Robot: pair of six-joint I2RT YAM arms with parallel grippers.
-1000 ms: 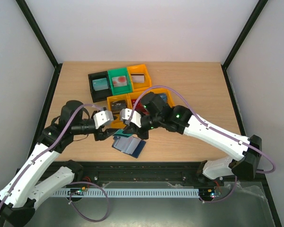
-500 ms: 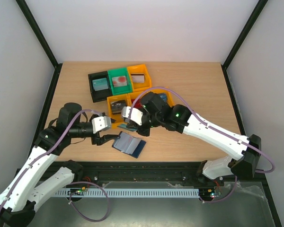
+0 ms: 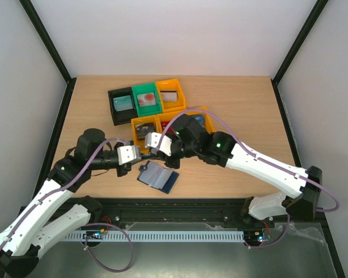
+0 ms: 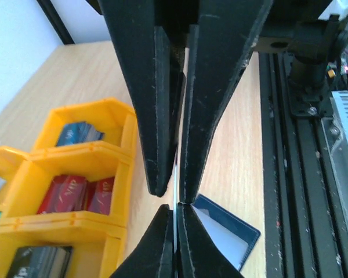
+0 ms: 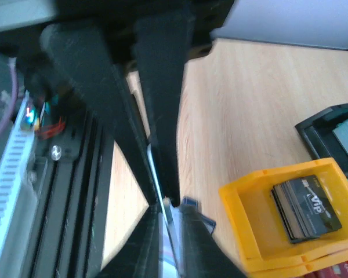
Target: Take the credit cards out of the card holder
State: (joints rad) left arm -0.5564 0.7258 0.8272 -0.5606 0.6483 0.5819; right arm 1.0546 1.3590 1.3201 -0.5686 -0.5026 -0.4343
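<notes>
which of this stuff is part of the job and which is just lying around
Job: wallet; card; left claw, shut on the card; right claw, letting go of it.
Job too: black bin; green bin; yellow bins.
Lying about: nothing.

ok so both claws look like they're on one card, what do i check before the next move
1. Left claw shut on the credit card, which stands edge-on between its tips: ok.
2. Right claw letting go of the same card, tip to tip with the left: ok.
3. Card out of the card holder, which lies open on the table below: ok, it seems.
4. Card colour, to pick a bin: cannot tell, only its thin edge shows.
5. Yellow bins hold sorted stacks, blue, red and dark: ok.
6. Only one claw holding before moving off: ok, it seems, the right is letting go.
</notes>
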